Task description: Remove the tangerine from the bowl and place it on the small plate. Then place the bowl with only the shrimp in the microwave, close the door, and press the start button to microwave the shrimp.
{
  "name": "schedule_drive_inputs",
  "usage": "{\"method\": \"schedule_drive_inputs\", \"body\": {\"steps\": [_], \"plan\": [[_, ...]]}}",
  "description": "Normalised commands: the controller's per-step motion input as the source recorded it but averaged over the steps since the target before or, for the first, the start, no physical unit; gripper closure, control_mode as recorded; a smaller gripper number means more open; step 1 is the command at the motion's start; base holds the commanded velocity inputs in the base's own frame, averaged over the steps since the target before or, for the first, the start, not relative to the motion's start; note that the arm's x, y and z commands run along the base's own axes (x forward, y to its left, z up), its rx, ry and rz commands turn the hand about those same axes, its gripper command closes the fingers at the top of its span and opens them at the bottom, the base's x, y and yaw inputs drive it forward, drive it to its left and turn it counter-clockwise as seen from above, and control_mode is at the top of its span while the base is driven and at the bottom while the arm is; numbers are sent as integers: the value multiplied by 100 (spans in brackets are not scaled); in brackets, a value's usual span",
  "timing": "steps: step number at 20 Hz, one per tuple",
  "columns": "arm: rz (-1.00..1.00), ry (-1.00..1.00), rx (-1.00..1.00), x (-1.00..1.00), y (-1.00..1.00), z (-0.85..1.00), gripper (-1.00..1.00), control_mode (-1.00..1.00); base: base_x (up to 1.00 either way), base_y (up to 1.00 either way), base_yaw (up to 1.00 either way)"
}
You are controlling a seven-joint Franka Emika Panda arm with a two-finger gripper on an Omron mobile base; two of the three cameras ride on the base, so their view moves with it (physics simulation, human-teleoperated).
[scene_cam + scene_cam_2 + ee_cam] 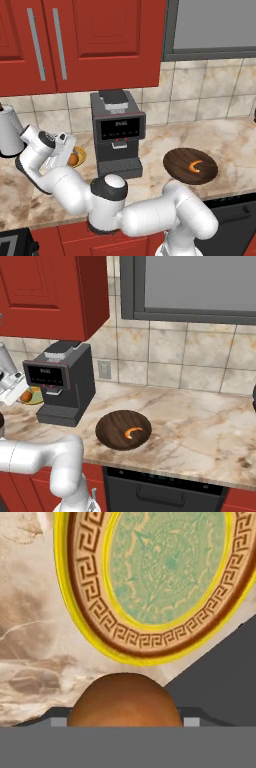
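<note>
While the arm reaches far to its left across the marble counter [235,145], the gripper [71,159] hangs just over the small plate [165,587] with the tangerine [125,699] pinched between its fingers. From the hand camera the round orange fruit sits at the bottom, between the two finger tips, and the plate's yellow rim, brown key-pattern band and pale green centre spread out above it; the fruit looks to be at the plate's near edge, though whether it touches the plate cannot be told. In the left base view the tangerine [73,159] shows as an orange spot against the plate's yellow rim [81,156], tucked behind the white hand.

A black coffee machine [117,131] stands just to the right of the plate, its drip tray close beside it, and a paper towel roll stands to the left against the tiled wall. The arm's bent elbow lies in front of this spot. Red cabinets [80,42] hang above.

Well apart to the right, on the far side of the coffee machine, the wooden bowl [190,166] rests on the counter near its front edge, holding the curved orange shrimp [196,165] alone. In the right base view the bowl [123,429] sits above a dark appliance front below the counter.
</note>
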Motion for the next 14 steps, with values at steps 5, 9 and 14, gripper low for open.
{"method": "schedule_drive_inputs", "body": {"steps": [5, 9, 14], "plan": [[3, 1, 0, 34, 9, -2, 100, -100, 0, 0, 0], [4, 0, 0, 39, 27, -24, 100, -100, 0, 0, 0], [5, 0, 0, 37, 14, -55, 100, -100, 0, 0, 0]]}}
